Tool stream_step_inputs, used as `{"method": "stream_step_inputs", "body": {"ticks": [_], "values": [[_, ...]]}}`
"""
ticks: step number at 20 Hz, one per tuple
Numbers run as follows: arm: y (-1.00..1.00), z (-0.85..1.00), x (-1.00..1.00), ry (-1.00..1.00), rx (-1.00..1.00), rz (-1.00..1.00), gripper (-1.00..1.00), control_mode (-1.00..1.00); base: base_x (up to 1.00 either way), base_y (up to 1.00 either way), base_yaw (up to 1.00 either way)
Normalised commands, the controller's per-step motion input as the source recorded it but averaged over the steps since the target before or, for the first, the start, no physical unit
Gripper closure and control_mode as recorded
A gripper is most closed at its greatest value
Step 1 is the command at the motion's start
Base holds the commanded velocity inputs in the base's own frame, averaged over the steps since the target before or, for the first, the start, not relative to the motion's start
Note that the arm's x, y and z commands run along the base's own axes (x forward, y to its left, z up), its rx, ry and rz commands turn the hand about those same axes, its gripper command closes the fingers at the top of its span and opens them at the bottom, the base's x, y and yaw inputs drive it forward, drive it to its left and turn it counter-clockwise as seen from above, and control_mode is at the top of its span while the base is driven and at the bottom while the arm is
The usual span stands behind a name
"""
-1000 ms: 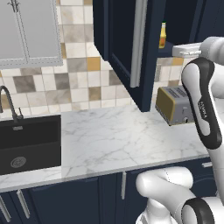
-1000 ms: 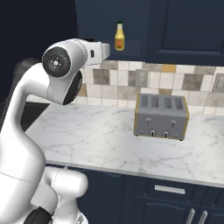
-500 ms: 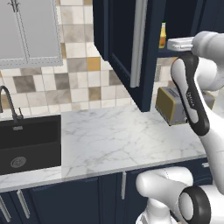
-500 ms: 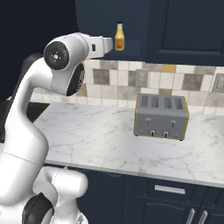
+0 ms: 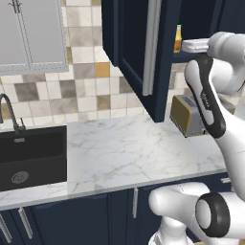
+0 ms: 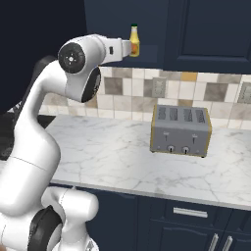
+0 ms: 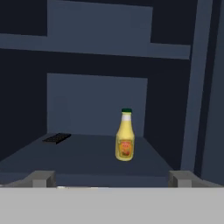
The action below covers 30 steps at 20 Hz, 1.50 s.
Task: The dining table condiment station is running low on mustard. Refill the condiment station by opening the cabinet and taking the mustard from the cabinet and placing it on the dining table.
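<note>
As the arm has swung up toward the open cabinet (image 5: 143,48), its jaws spread apart, the mustard (image 7: 125,136) stands ahead on the shelf, ungrasped.

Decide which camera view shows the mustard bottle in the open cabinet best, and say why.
The hand view: the mustard stands whole and unobstructed on the cabinet shelf, green cap and label clear. The right base view shows it small, beside the arm's end. The left base view shows most of it, small, past the cabinet door.

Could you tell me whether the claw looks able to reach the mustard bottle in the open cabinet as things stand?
Probably yes: the mustard bottle stands on the shelf, straight ahead of the open claw, with nothing between them.
</note>
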Motion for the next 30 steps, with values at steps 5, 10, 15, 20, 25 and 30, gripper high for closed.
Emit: {"method": "stream_step_inputs", "body": {"ticks": [5,10,15,20,25,30], "values": [[0.00,0.00,0.61,0.01,0.00,0.00,-1.00,-1.00,0.00,0.00,0.00],[0.00,0.00,0.62,0.03,0.00,0.00,-1.00,-1.00,0.00,0.00,0.00],[0.00,0.00,0.49,0.00,0.00,0.00,-1.00,-1.00,0.00,0.00,0.00],[-0.01,0.01,0.37,0.00,0.00,-0.01,-1.00,-1.00,0.00,0.00,0.00],[-0.14,0.00,0.21,0.02,0.00,-0.04,-1.00,-1.00,0.00,0.00,0.00],[-0.03,0.00,0.35,0.03,0.00,-0.07,-1.00,-1.00,0.00,0.00,0.00]]}}
